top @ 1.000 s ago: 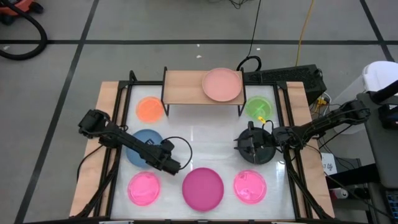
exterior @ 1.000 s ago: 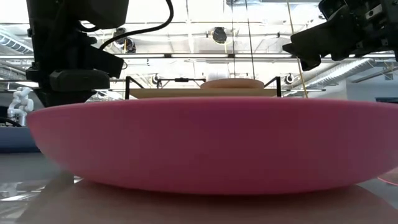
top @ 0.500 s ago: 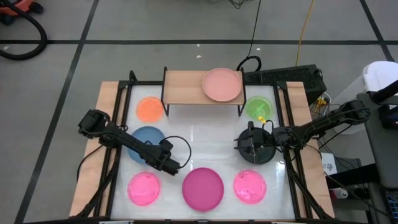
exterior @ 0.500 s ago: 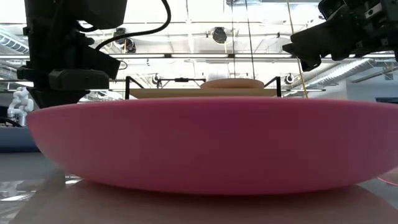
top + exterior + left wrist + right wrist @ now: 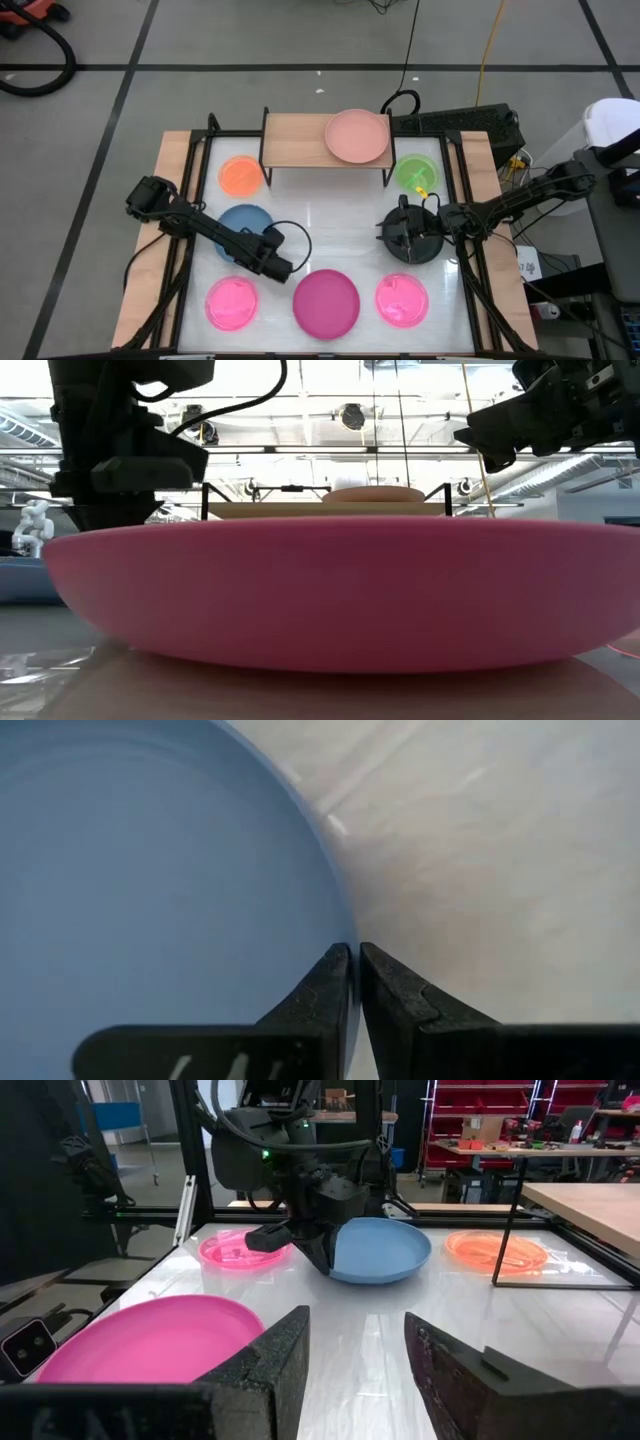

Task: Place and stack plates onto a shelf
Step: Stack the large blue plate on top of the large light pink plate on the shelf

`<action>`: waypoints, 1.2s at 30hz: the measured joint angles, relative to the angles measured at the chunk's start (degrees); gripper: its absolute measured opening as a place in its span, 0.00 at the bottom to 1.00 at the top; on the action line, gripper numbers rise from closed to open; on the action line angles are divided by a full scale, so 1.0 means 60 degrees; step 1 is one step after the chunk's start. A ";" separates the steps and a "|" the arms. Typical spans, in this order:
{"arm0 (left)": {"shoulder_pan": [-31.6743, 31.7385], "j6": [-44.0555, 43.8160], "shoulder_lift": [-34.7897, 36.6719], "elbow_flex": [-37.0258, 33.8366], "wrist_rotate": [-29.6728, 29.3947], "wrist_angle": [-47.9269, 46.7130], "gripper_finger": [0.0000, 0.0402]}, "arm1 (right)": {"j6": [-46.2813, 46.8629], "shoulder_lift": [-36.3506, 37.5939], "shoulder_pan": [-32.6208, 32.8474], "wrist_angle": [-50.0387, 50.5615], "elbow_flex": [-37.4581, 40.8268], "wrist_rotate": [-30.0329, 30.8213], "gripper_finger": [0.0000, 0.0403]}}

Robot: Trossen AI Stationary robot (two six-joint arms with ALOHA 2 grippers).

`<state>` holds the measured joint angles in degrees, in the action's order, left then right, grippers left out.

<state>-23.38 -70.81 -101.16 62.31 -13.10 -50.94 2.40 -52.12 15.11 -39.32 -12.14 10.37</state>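
Beside the small light-wood shelf (image 5: 325, 141) holding a round salmon plastic plate (image 5: 357, 135), the left gripper (image 5: 350, 982) pinches the round blue plastic plate's (image 5: 240, 225) rim; that thin edge-grip could slip, dropping it. Right gripper (image 5: 355, 1342) waits, fingers apart.

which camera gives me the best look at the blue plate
The right wrist view: the blue plate shows whole, tilted, rim pinched by the left gripper. The left wrist view shows only part of it, the high view has the arm over it, and the low view shows an edge.

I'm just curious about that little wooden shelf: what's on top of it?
One salmon plate sits on the right half of the shelf; the left half is bare wood. Whatever lies under the board is covered from above.
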 joint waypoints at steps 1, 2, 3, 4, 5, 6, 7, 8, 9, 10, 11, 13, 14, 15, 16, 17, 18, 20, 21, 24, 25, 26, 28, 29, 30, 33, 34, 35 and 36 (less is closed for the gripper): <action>0.0060 0.0233 0.0020 0.0043 0.0013 0.0077 0.08 | -0.0012 0.0000 -0.0001 -0.0036 0.0000 0.0001 0.36; 0.0119 0.0423 0.0087 0.0098 0.0030 0.0111 0.08 | -0.0012 0.0000 -0.0004 -0.0071 0.0000 0.0004 0.36; 0.0175 0.0530 0.0176 0.0179 0.0032 0.0164 0.08 | -0.0013 0.0000 0.0000 -0.0091 0.0000 0.0004 0.36; 0.0237 0.0605 0.0294 0.0292 0.0028 0.0220 0.08 | -0.0015 0.0000 0.0000 -0.0106 0.0000 0.0004 0.36; 0.0283 0.0674 0.0420 0.0413 0.0018 0.0266 0.08 | -0.0015 0.0000 0.0000 -0.0119 0.0000 0.0004 0.36; 0.0331 0.0774 0.0548 0.0543 0.0015 0.0258 0.08 | -0.0015 0.0000 0.0000 -0.0134 0.0000 0.0007 0.36; 0.0382 0.0896 0.0691 0.0686 0.0021 0.0237 0.08 | -0.0015 0.0000 0.0000 -0.0167 0.0000 0.0007 0.36; 0.0408 0.1006 0.0854 0.0834 0.0021 0.0237 0.08 | -0.0017 0.0000 -0.0002 -0.0190 0.0000 0.0007 0.36; 0.0441 0.1120 0.1032 0.1001 0.0011 0.0238 0.08 | -0.0036 0.0000 0.0000 -0.0197 0.0000 0.0007 0.36; 0.0480 0.1230 0.1196 0.1175 -0.0030 0.0251 0.08 | -0.0048 0.0000 -0.0002 -0.0203 0.0000 0.0007 0.36; 0.0517 0.1390 0.1337 0.1346 -0.0095 0.0267 0.08 | -0.0048 0.0000 0.0000 -0.0203 0.0000 0.0007 0.36; 0.0537 0.1741 0.1621 0.1646 -0.0314 0.0288 0.08 | -0.0048 0.0000 0.0000 -0.0199 0.0000 0.0007 0.36; 0.0537 0.1907 0.1749 0.1777 -0.0481 0.0293 0.08 | -0.0048 0.0000 0.0000 -0.0203 0.0000 0.0007 0.36; 0.0537 0.2043 0.1859 0.1909 -0.0639 0.0338 0.08 | -0.0048 0.0000 -0.0001 -0.0201 0.0000 0.0007 0.36; 0.0537 0.2180 0.1936 0.2026 -0.0740 0.0439 0.08 | -0.0048 0.0000 0.0000 -0.0199 0.0000 0.0007 0.36; 0.0532 0.2344 0.2023 0.2118 -0.0774 0.0539 0.08 | -0.0048 0.0000 -0.0003 -0.0200 0.0000 0.0007 0.36; 0.0530 0.2540 0.2115 0.2180 -0.0778 0.0591 0.08 | -0.0048 0.0000 0.0000 -0.0199 0.0000 0.0007 0.36; 0.0530 0.2847 0.2282 0.2211 -0.0795 0.0982 0.08 | -0.0034 0.0000 0.0000 -0.0157 0.0000 0.0001 0.36; 0.0530 0.2925 0.2365 0.2217 -0.0795 0.1329 0.08 | -0.0030 0.0000 0.0000 -0.0124 0.0000 0.0000 0.36; 0.0530 0.3046 0.2516 0.2217 -0.0808 0.2033 0.08 | -0.0023 0.0000 -0.0001 -0.0125 0.0000 0.0000 0.36; 0.0541 0.3040 0.2514 0.2217 -0.0819 0.2415 0.08 | -0.0019 -0.0004 0.0000 -0.0122 0.0000 -0.0001 0.36; 0.0537 0.3035 0.2502 0.2217 -0.0820 0.2708 0.08 | -0.0019 -0.0004 0.0000 -0.0126 0.0000 -0.0007 0.36; 0.0537 0.3037 0.2495 0.2213 -0.0817 0.3237 0.08 | -0.0019 0.0000 -0.0002 -0.0152 0.0000 0.0000 0.36; 0.0537 0.3035 0.2495 0.2213 -0.0818 0.3622 0.08 | -0.0019 -0.0003 0.0000 -0.0145 0.0000 0.0000 0.36; 0.0537 0.3038 0.2499 0.2213 -0.0817 0.3946 0.08 | -0.0019 -0.0004 0.0000 -0.0165 0.0000 0.0000 0.36; 0.0549 0.3035 0.2495 0.2213 -0.0817 0.4661 0.08 | -0.0017 0.0000 -0.0001 -0.0240 -0.0004 0.0000 0.36; 0.0567 0.3035 0.2491 0.2213 -0.0813 0.4876 0.08 | -0.0015 0.0000 0.0000 -0.0261 -0.0004 0.0000 0.36; 0.0577 0.3035 0.2491 0.2213 -0.0814 0.5090 0.08 | -0.0015 0.0000 -0.0004 -0.0290 -0.0004 0.0000 0.36; 0.0577 0.3031 0.2495 0.2213 -0.0817 0.5355 0.08 | -0.0015 0.0000 0.0000 -0.0313 -0.0004 0.0001 0.36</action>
<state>-19.92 -52.62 -86.19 75.59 -18.00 -18.81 2.31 -52.12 15.11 -41.20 -12.16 10.38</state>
